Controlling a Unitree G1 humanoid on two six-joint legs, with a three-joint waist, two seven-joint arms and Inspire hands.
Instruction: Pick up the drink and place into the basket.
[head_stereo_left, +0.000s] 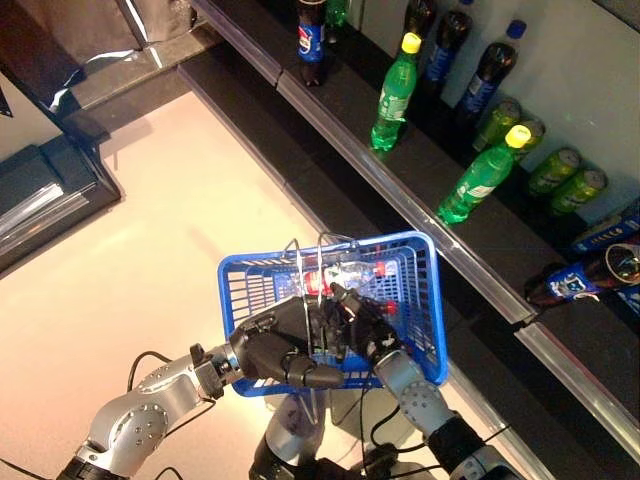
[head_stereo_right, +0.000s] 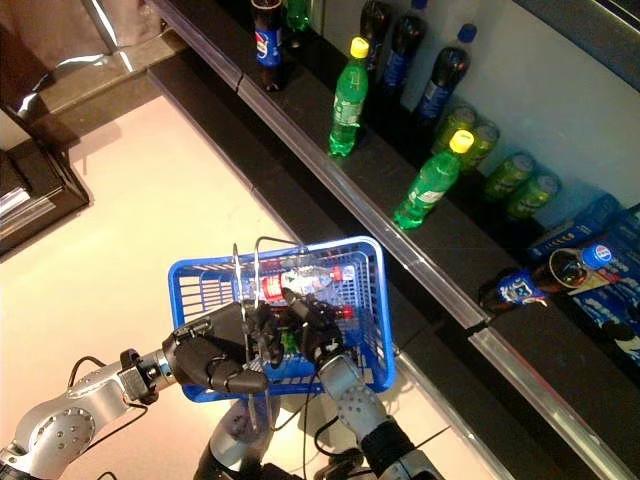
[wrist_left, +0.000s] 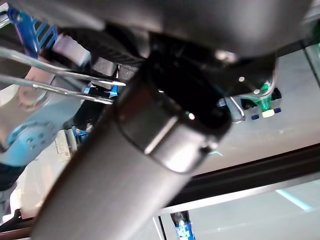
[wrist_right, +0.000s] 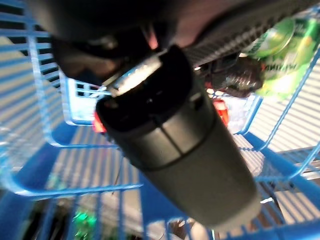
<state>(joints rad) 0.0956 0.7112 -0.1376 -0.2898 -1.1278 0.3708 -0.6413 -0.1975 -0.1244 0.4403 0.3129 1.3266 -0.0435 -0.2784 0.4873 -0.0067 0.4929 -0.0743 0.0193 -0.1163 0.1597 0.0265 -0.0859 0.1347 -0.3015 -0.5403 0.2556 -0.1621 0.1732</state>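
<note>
While lying crosswise, drink (head_stereo_left: 340, 277) fills only part of basket (head_stereo_left: 425, 300).

Long dark shelf (head_stereo_left: 420, 215) with metal front rail, well beyond the fingertips, green bottles (head_stereo_left: 396, 92) and dark cola bottles (head_stereo_left: 312, 42) upright, green cans (head_stereo_left: 566, 178) behind
</note>
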